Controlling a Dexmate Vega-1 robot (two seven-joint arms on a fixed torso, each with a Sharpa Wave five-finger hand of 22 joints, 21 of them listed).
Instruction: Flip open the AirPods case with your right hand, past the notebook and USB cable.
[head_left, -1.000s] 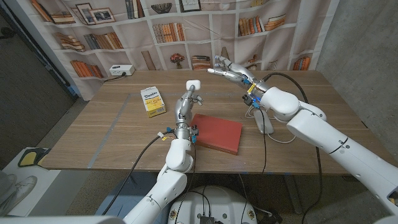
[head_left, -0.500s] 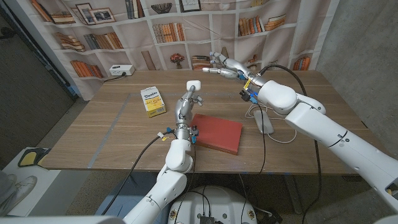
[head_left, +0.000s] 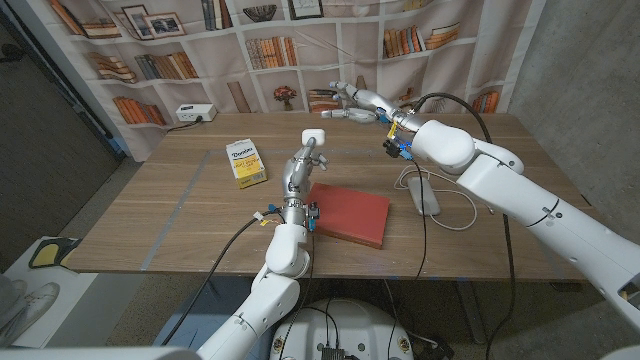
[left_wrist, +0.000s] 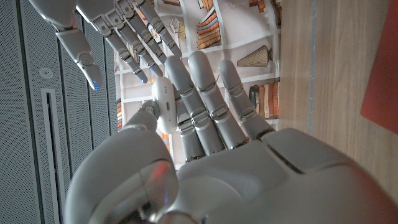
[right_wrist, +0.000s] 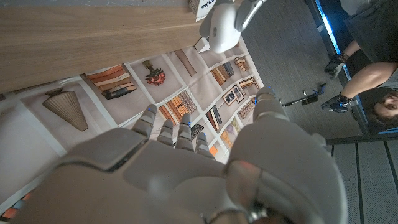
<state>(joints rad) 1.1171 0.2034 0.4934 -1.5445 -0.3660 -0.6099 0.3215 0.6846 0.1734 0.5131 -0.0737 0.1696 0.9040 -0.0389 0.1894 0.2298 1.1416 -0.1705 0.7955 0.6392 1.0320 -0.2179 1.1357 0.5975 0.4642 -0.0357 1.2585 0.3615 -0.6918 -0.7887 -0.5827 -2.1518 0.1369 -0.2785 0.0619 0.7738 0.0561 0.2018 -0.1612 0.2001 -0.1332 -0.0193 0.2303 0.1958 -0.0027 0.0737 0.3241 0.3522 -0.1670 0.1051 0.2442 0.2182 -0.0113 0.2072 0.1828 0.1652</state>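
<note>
The white AirPods case (head_left: 312, 136) is held up above the table, lid shut, pinched at the fingertips of my left hand (head_left: 297, 168). The left wrist view shows the case (left_wrist: 163, 104) between the thumb and fingers of my left hand (left_wrist: 205, 149), with my right hand's fingers (left_wrist: 106, 25) close beyond it. My right hand (head_left: 354, 101) hovers in the air to the right of the case, fingers spread, holding nothing, a short gap away. From the right wrist, the case (right_wrist: 219, 28) lies ahead of my right hand (right_wrist: 180, 168). A red notebook (head_left: 347, 212) and a white USB cable (head_left: 455, 205) lie on the table.
A yellow box (head_left: 245, 163) lies left of my left arm. A pale grey block (head_left: 424, 195) sits at the cable's end, under my right arm. A white power strip (head_left: 194, 113) sits at the far left corner. A person's arm (right_wrist: 367, 78) is visible in the right wrist view.
My right arm has swung left, bringing the open hand closer to the case. My left hand and the case have stayed put.
</note>
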